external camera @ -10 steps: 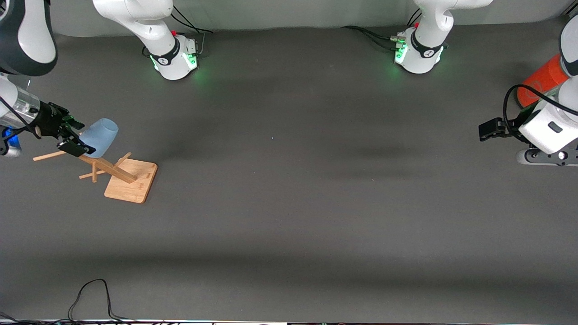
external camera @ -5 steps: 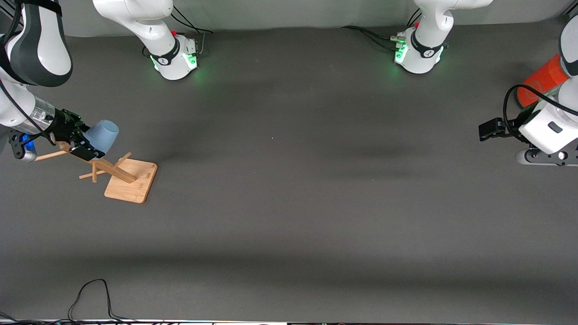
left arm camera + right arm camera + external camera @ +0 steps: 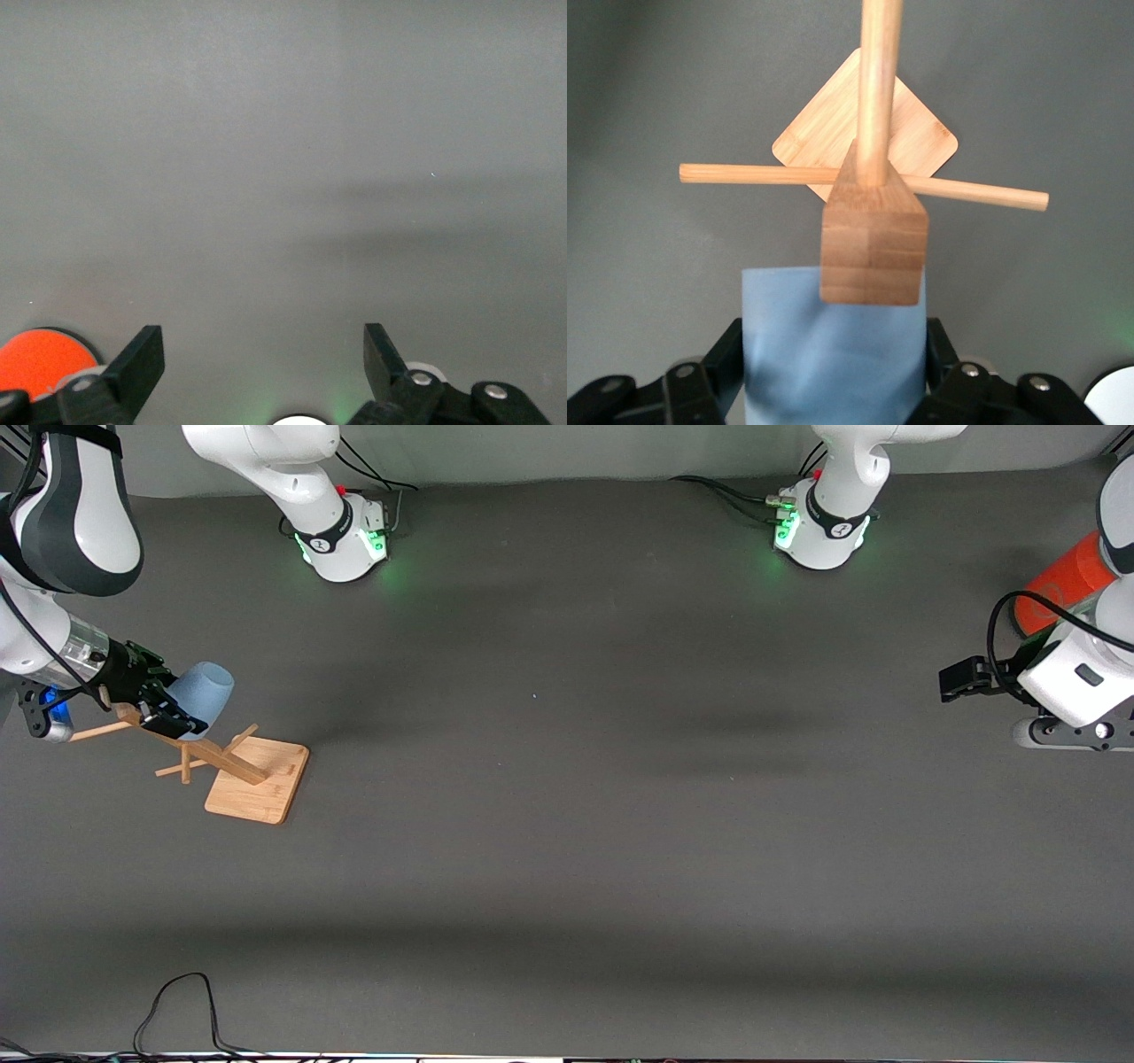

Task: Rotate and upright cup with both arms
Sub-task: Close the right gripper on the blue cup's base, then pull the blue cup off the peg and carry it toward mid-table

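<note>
— Beside the wooden rack (image 3: 232, 766), is the right pincer (image 3: 164, 710) clamped on the cup (image 3: 202, 693)?
— Yes; lift straight off the peg. The left pincer (image 3: 961, 677) waits, spread wide, near the orange can (image 3: 1059, 584).

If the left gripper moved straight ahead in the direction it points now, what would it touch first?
Probably nothing: the left gripper is open, and its wrist view shows bare grey table ahead. The orange can stands off to one side.

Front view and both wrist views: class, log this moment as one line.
right gripper: shut on pale-blue plastic cup at wooden peg stand | left gripper: open, waiting beside orange cylinder
</note>
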Robot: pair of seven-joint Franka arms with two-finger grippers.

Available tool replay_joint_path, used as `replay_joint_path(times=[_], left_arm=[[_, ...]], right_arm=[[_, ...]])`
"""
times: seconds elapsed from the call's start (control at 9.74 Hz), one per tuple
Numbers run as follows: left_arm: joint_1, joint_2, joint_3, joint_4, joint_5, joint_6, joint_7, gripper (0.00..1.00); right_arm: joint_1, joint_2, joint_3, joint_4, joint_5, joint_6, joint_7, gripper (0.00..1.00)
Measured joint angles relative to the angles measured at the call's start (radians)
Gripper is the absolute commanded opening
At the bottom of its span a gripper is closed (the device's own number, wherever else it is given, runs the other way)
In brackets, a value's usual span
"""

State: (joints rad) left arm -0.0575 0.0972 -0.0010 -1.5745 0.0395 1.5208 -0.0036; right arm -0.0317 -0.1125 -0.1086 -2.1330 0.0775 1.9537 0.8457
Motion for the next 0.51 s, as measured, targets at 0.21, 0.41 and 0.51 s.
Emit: replay_joint_path(times=[0.21,0.41,0.51], left_arm=[[0.0,0.0,0.0,0.0,0.0,0.0,0.0,1.0],[0.0,0.0,0.0,0.0,0.0,0.0,0.0,1.0],[0.0,0.0,0.0,0.0,0.0,0.0,0.001,1.0]], right_arm=[[0.007,-0.022,0.007,0.013,0.001,-0.057,-0.002,0.7],[0.064,-0.078,0.012,0.035,0.003,-0.132,0.022,0.7],[0.103,-0.106,0.014,0.055,0.005,-0.181,0.067,0.7]])
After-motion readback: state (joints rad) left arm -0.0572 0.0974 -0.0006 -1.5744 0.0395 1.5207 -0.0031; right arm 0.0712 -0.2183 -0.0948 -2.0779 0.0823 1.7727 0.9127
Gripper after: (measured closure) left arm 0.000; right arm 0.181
